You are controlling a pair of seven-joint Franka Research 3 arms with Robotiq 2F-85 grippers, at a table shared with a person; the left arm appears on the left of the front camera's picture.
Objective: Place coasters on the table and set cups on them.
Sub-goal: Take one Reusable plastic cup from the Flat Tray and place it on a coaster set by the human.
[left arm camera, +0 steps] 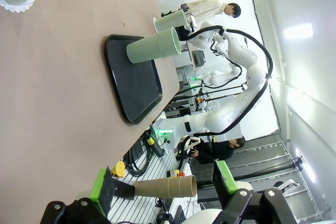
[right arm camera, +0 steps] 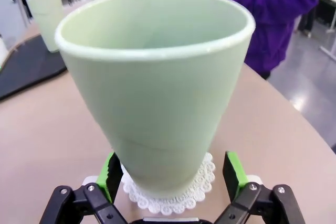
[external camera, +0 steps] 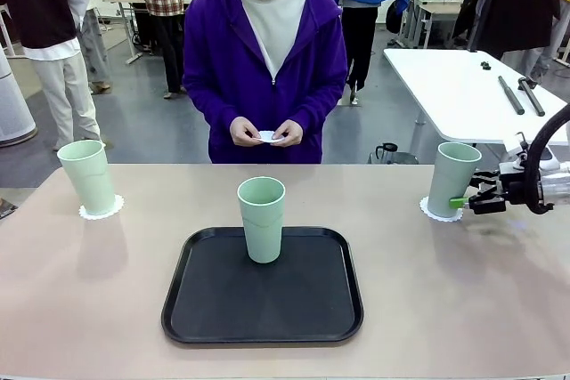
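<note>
On the tan table (external camera: 107,309), one mint-green cup (external camera: 87,175) stands on a white coaster (external camera: 101,211) at the far left. A second cup (external camera: 261,218) stands upright on the black tray (external camera: 205,309). At the right, a third cup (external camera: 454,180) rests on a lacy coaster (external camera: 435,213). My right gripper (external camera: 470,203) is open just right of this cup. In the right wrist view its green pads (right arm camera: 112,174) flank the base of the cup (right arm camera: 157,87) without touching it, above the coaster (right arm camera: 199,182). My left gripper (left arm camera: 163,182) is open and holds nothing.
A person in a purple hoodie stands at the far edge, holding a small white coaster (external camera: 270,137) in both hands. A white table (external camera: 463,86) with dark tools stands behind on the right. The left wrist view shows the tray (left arm camera: 131,82) and the cup on it (left arm camera: 155,48) sideways.
</note>
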